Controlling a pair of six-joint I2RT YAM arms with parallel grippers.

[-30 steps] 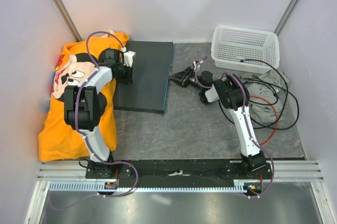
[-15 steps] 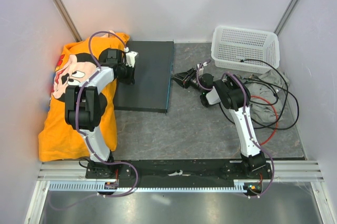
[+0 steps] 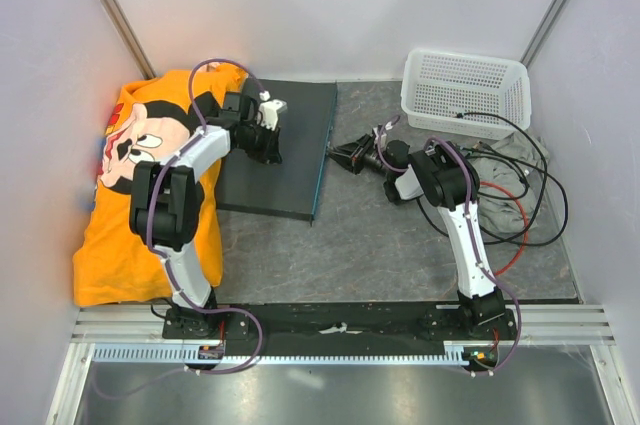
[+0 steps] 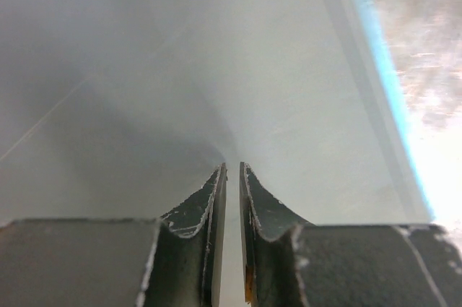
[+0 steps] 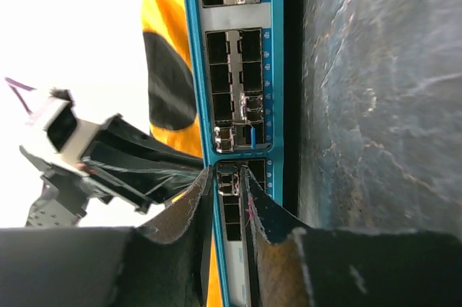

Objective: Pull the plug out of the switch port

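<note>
The switch [image 3: 295,110] lies flat at the back left, its teal front face turned right. My left gripper [image 3: 270,142] rests low over its dark top [image 4: 216,68]; its jaws [image 4: 232,166] stand a thin slit apart with nothing between them. My right gripper [image 3: 340,153] points left at the front face [image 5: 273,105], very close to it. Its fingertips [image 5: 227,173] are narrowly apart and frame a silver plug [image 5: 229,180] seated in a port. Whether the pads touch the plug does not show. A second silver insert with a blue tab [image 5: 249,136] sits just above.
An orange cartoon cloth [image 3: 140,145] lies under and left of the switch. A white mesh basket [image 3: 465,90] stands at the back right. Black and red cables [image 3: 515,210] and a grey cloth [image 3: 500,200] sprawl at the right arm's side. Booth walls close in on three sides.
My left gripper has slid right across the switch top, and the switch has shifted slightly right. My right gripper's fingers have narrowed and it has drawn back a little.
</note>
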